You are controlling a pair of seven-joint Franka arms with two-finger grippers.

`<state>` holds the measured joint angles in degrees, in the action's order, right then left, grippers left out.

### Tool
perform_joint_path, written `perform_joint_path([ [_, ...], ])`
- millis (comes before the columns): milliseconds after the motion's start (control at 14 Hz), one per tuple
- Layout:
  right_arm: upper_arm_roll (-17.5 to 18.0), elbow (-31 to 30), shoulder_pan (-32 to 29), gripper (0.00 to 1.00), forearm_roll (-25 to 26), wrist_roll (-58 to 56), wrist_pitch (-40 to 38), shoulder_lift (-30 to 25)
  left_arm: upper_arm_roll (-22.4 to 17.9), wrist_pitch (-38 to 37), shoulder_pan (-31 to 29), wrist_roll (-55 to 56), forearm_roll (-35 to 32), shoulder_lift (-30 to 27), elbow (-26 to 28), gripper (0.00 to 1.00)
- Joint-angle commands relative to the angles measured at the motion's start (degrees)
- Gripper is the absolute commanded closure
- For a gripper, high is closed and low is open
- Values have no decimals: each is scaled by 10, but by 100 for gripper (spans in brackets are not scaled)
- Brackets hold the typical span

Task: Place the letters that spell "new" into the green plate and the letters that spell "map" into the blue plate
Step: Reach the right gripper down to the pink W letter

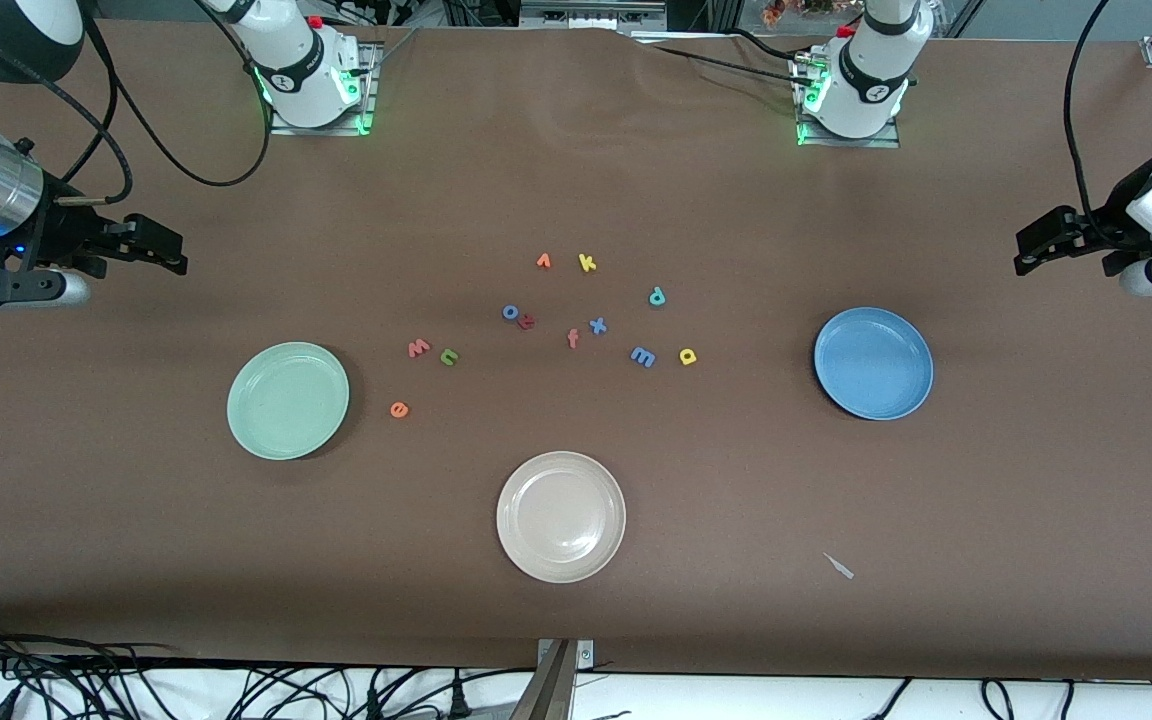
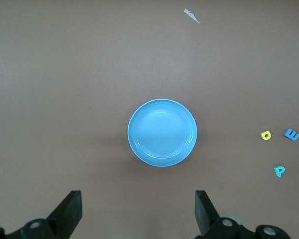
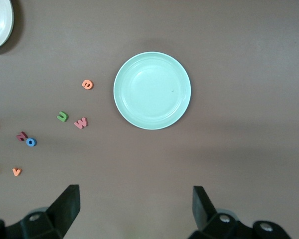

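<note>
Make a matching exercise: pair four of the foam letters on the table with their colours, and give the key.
Things:
1. letter "w"
2. letter "n"
3. letter "m"
4. letter "a"

Colours:
A. yellow
B. salmon-red
C. blue
D. green

Pairs: 1-B, 2-D, 3-C, 4-A

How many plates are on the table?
3. The green plate is toward the right arm's end, the blue plate toward the left arm's end, and the beige plate lies between them, nearest the front camera.
</note>
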<state>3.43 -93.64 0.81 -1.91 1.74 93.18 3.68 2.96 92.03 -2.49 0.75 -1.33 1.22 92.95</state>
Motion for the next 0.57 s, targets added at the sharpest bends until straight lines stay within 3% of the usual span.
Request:
perform_joint_path([
  [0,0,-19,0,0,-9,-1,6,-25,0,-12,-5,-13,8,-1,-11,0],
  [215,1,-24,2,0,-10,2,17,-18,0,-12,-5,-13,8,-2,-10,0],
  [502,35,-56,9,0,-10,57,54,-17,1,-12,-5,-13,8,-2,-10,0],
])
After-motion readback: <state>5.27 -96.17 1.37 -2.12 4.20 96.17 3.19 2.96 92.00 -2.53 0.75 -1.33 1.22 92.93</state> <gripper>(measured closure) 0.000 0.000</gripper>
